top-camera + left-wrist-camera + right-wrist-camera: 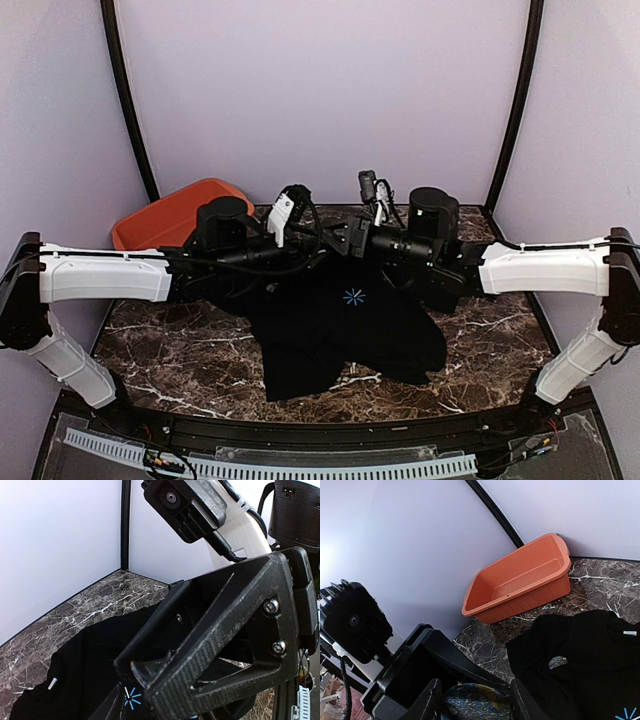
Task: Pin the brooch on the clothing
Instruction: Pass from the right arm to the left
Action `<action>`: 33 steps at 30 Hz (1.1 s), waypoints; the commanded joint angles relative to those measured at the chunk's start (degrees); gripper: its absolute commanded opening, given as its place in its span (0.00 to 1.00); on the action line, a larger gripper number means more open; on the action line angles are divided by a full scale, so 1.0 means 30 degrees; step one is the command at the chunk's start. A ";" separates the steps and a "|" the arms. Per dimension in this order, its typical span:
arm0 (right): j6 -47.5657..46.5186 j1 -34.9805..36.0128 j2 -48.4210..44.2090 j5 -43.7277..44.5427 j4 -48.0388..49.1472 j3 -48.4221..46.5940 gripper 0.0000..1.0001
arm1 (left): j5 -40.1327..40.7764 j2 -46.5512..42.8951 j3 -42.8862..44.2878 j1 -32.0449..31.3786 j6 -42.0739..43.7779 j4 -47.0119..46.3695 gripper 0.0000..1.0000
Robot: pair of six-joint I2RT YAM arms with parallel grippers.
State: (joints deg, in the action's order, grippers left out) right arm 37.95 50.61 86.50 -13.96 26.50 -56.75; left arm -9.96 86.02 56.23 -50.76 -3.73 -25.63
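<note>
The brooch [476, 702] is a small round disc, mottled yellow and dark blue-grey. My right gripper [474, 689] is shut on it across its width. In the left wrist view only its pale rim [136, 669] shows, pinched between the black fingers of my right gripper. The two grippers meet nose to nose [322, 240] [350, 238] in the air above the collar end of the clothing [330, 335]. The clothing is a black T-shirt lying flat, with a light-blue starburst [353, 296] on its chest. The brooch is hidden in the top view.
An orange plastic tub [170, 212] stands at the back left corner against the wall. The shirt's white neck tag [630, 633] lies at the collar. Dark marble tabletop [500, 335] shows around the shirt. Black frame posts [130, 100] rise at the back corners.
</note>
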 commanded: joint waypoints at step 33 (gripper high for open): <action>0.1828 -0.1604 -0.3082 -0.2576 -0.1923 0.0325 0.75 | 0.5824 -0.2789 -0.0479 -0.0155 0.9837 0.3899 0.01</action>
State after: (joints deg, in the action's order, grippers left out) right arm 39.66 49.10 81.87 -17.23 21.30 -55.77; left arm -1.15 82.02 55.75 -51.11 8.97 -19.55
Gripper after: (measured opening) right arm 0.733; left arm 0.045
